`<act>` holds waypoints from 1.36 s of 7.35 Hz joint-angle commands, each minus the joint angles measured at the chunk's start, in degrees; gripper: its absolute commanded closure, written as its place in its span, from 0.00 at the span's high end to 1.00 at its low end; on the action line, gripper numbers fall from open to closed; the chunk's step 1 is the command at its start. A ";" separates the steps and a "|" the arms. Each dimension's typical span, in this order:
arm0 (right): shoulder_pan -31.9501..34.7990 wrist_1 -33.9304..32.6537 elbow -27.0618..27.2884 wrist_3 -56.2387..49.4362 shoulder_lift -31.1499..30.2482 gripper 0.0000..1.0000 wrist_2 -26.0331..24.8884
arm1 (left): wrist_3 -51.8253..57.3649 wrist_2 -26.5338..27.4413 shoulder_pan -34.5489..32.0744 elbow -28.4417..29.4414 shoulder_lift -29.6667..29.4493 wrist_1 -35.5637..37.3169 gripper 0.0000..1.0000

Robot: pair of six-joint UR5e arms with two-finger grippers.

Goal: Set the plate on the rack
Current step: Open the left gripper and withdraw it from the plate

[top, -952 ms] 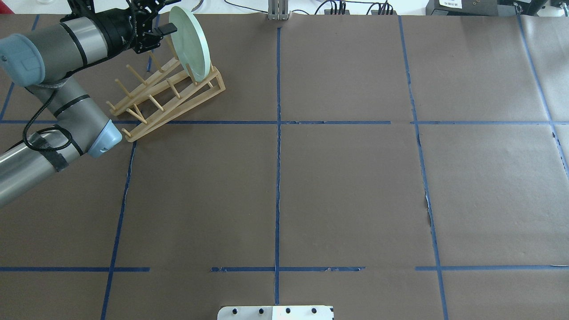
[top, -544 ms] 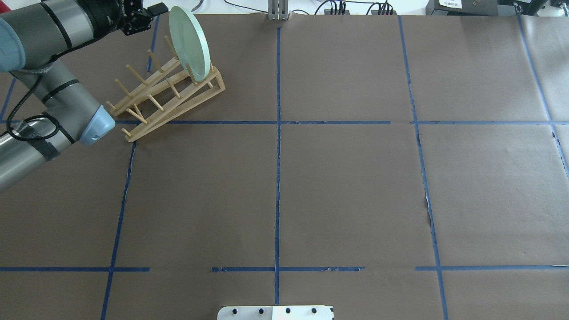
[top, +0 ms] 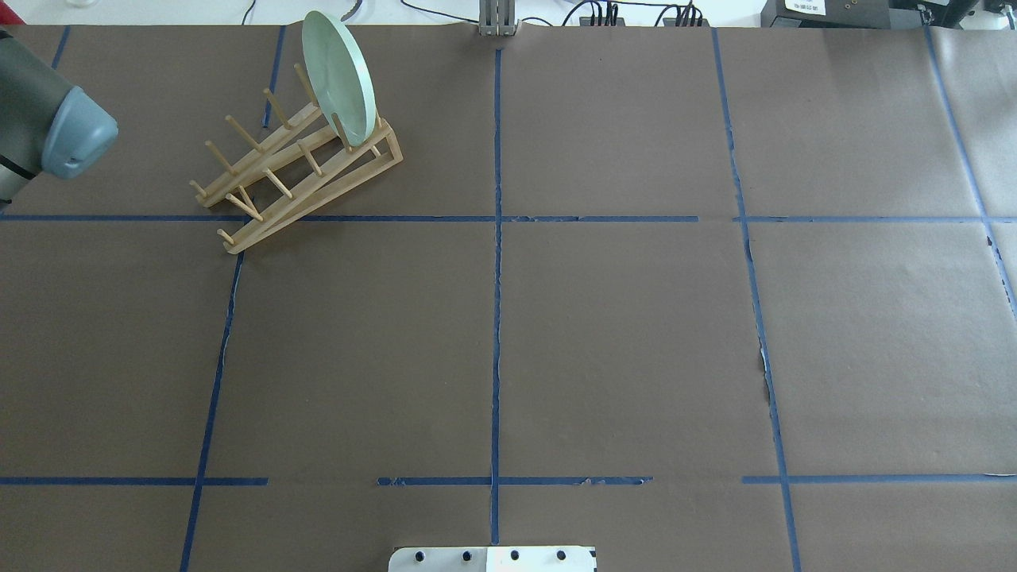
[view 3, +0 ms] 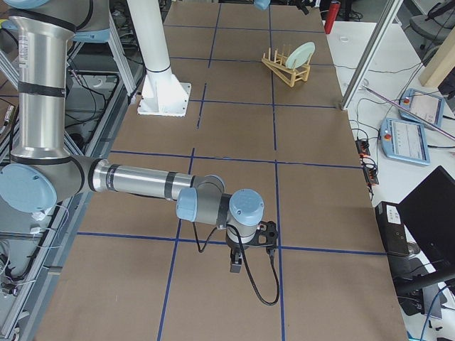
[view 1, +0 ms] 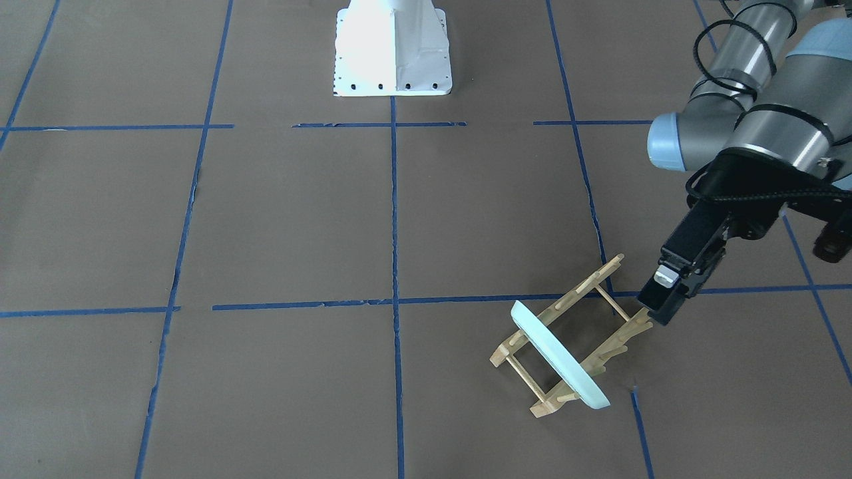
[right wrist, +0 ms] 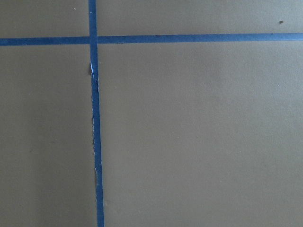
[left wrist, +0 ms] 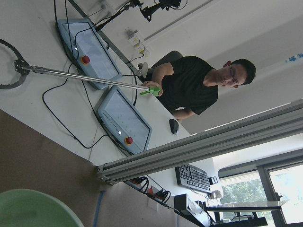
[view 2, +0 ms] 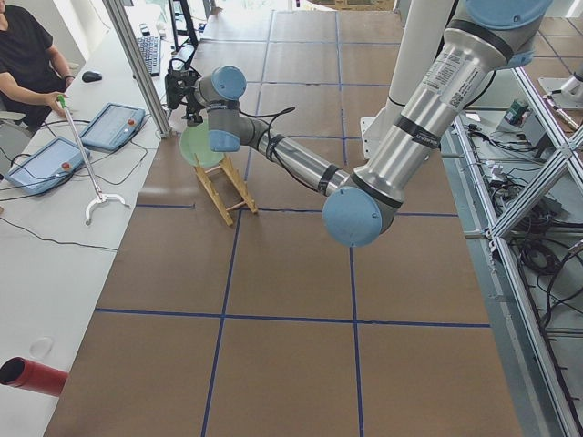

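Standing on edge in the rack (view 1: 579, 287), the plate (view 1: 559, 352) looks stiff, glossy and slippery, best pinched at its rim; the left jaws hold nothing, opening unclear.

Your left arm (view 1: 775, 136) comes in bent at the elbow, its wrist angled down so that the left gripper (view 1: 659, 296) points slantwise at the table (view 1: 266, 219). You see its jaws edge-on, so their gap cannot be read. Your right arm (view 3: 135, 181) stretches out low and level with the wrist turned down. The right gripper (view 3: 238, 263) hangs well above the table, its jaws too small to judge.
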 commanded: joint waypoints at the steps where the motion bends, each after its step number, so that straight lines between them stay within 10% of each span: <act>1: -0.03 0.00 0.00 0.00 0.02 1.00 0.00 | 19.43 -2.11 -1.42 -5.31 5.24 16.44 1.00; 4: 0.05 0.00 -0.09 0.00 0.02 1.00 0.00 | 54.10 -3.07 -7.54 -5.95 7.80 37.47 1.00; 6: -0.03 0.00 0.00 0.08 0.02 1.00 0.00 | 76.10 -16.01 -19.38 -5.17 16.29 40.60 1.00; 10: -0.03 0.00 0.00 0.00 0.02 1.00 0.00 | 103.51 -17.50 -27.87 -3.93 34.49 47.08 1.00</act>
